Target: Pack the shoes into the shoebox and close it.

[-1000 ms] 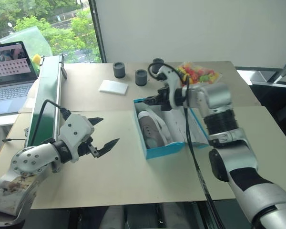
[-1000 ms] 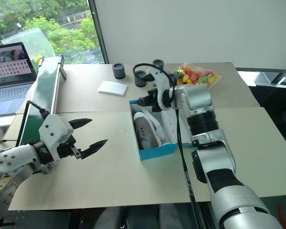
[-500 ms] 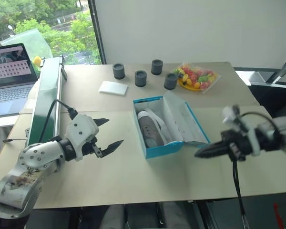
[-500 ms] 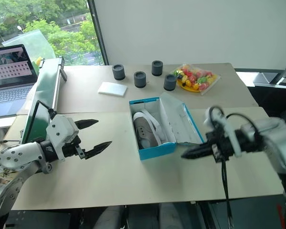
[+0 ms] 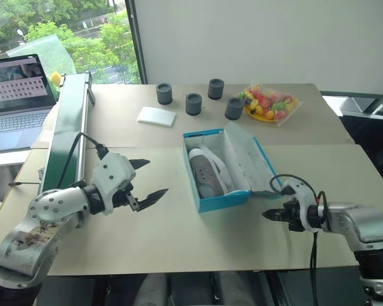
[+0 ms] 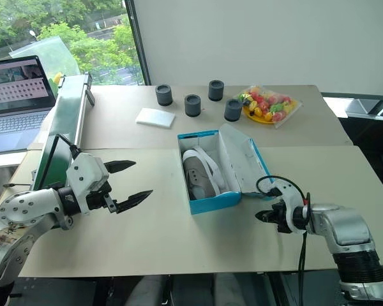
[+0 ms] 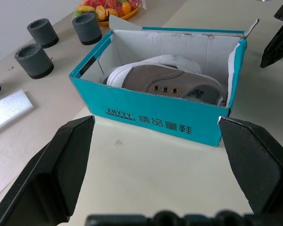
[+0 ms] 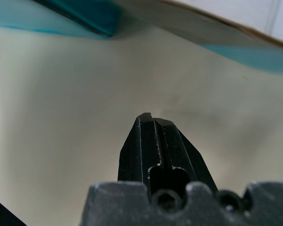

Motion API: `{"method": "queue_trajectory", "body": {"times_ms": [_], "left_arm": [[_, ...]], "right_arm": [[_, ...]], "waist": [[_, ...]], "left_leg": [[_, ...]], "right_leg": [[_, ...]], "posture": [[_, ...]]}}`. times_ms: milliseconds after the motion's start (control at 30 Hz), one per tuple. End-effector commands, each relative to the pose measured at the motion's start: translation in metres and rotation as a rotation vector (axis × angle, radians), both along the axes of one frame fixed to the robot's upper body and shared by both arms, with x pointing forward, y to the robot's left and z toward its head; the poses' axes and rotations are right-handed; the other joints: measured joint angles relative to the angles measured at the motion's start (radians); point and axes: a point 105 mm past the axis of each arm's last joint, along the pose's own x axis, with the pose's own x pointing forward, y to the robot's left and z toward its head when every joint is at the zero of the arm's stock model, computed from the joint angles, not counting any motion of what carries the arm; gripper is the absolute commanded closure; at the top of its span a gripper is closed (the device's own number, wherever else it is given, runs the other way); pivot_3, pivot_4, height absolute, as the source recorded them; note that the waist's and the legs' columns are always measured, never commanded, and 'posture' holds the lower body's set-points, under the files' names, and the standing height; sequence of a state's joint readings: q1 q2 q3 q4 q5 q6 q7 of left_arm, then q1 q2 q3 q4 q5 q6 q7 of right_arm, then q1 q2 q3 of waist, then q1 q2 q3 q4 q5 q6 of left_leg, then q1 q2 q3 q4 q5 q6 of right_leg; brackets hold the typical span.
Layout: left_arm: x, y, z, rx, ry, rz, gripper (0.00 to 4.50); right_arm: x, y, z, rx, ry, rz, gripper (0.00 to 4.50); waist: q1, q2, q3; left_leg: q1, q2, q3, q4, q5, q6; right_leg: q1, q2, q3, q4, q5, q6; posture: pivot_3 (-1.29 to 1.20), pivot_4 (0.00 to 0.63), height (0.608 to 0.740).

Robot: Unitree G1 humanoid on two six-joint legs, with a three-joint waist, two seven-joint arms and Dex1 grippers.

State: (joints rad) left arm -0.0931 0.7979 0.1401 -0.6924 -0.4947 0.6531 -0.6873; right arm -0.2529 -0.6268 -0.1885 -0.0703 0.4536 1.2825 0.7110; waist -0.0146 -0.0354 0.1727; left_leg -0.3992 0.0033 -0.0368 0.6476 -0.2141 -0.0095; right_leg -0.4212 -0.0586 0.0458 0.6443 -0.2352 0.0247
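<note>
Shoes (image 5: 207, 175), small, grey-brown with pale soles and bare metal eyelets, are being kept inside the rectangular turquoise cardboard shoebox (image 5: 225, 201), which is lying near the middle of the pale tan table (image 5: 179, 236); at least one shoe is clearly seen there, and whether its partner is lying beside it cannot be told. The box's hinged flap lid (image 5: 249, 159) is being left thrown back toward three o'clock, white inside showing, so the closing step is judged to be still outstanding.

At roughly five o'clock from the box, the right gripper (image 5: 267, 215) is being held low over the table with its two black fingers pressed together and nothing between them. It is being pointed toward the lid's free edge, seemingly so that the flap can be nudged or lifted from underneath rather than pinched.

At about nine o'clock from the box, well apart from it, the left gripper (image 5: 152, 178) is being held with its fingers spread wide and empty, aimed at the box's long side, probably so the box can be steadied while the lid is being swung over.

Beyond the box, toward twelve o'clock, four dark grey cylindrical cups (image 5: 193, 104), a flat white foam pad (image 5: 156, 116) and a plate of colourful toy fruit are being left untouched.
</note>
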Motion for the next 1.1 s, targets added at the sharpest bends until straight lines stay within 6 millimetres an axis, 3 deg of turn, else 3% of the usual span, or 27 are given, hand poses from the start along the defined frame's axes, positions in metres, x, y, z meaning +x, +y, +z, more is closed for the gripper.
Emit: {"method": "queue_trajectory", "body": {"times_ms": [33, 133, 267, 433, 733, 967, 1100], "left_arm": [[-0.001, -0.002, 0.010, 0.011, -0.044, -0.026, 0.00], [0.000, -0.003, 0.011, 0.012, -0.045, -0.034, 0.00], [0.003, -0.003, 0.014, 0.013, -0.054, -0.040, 0.00], [0.005, -0.002, 0.018, 0.018, -0.063, -0.040, 0.00], [0.005, -0.001, 0.024, 0.033, -0.074, -0.046, 0.00], [0.007, 0.000, 0.027, 0.043, -0.076, -0.050, 0.00], [0.008, 0.001, 0.027, 0.047, -0.075, -0.051, 0.00]], "right_arm": [[-0.007, 0.004, 0.001, 0.252, 0.107, -0.171, 4.46], [-0.004, 0.020, 0.004, 0.485, 0.119, -0.256, 4.46], [0.010, 0.026, -0.004, 0.591, 0.077, -0.449, 4.46], [0.019, 0.026, -0.011, 0.567, -0.008, -0.591, 4.46], [0.027, 0.006, -0.033, 0.479, -0.094, -0.839, 4.46], [0.032, 0.002, -0.046, 0.520, -0.115, -0.996, 4.46], [0.043, 0.004, -0.037, 0.652, -0.176, -1.061, 4.46]], "waist": [[-0.001, 0.000, 0.000], [-0.004, 0.000, 0.000], [-0.005, 0.001, 0.000], [-0.010, 0.001, 0.000], [-0.019, -0.002, -0.003], [-0.022, -0.005, -0.006], [-0.023, -0.009, -0.009]], "left_leg": [[0.000, 0.000, 0.000, 0.000, 0.000, 0.000], [0.000, 0.000, 0.000, 0.000, 0.000, 0.000], [0.001, 0.000, 0.000, 0.000, 0.000, 0.000], [0.001, 0.000, 0.000, 0.000, 0.000, 0.000], [0.004, 0.000, 0.000, 0.000, 0.000, 0.000], [0.016, 0.002, 0.000, -0.001, 0.000, 0.000], [0.016, 0.004, -0.001, -0.001, 0.000, 0.000]], "right_leg": [[0.000, 0.000, 0.000, 0.000, 0.000, 0.000], [0.000, 0.000, 0.000, 0.001, 0.000, 0.000], [0.000, 0.000, 0.000, 0.001, 0.000, 0.000], [0.000, 0.000, 0.000, 0.001, 0.000, 0.000], [0.004, 0.000, 0.000, 0.001, 0.000, 0.000], [0.018, 0.000, -0.001, -0.005, -0.004, 0.008], [0.019, 0.000, -0.001, -0.005, -0.004, 0.008]], "posture": [[0.00, 0.150, 0.728], [0.00, 0.150, 0.728], [0.00, 0.150, 0.728], [0.00, 0.150, 0.728], [0.00, 0.150, 0.728], [0.00, 0.150, 0.728], [0.00, 0.150, 0.728]]}}
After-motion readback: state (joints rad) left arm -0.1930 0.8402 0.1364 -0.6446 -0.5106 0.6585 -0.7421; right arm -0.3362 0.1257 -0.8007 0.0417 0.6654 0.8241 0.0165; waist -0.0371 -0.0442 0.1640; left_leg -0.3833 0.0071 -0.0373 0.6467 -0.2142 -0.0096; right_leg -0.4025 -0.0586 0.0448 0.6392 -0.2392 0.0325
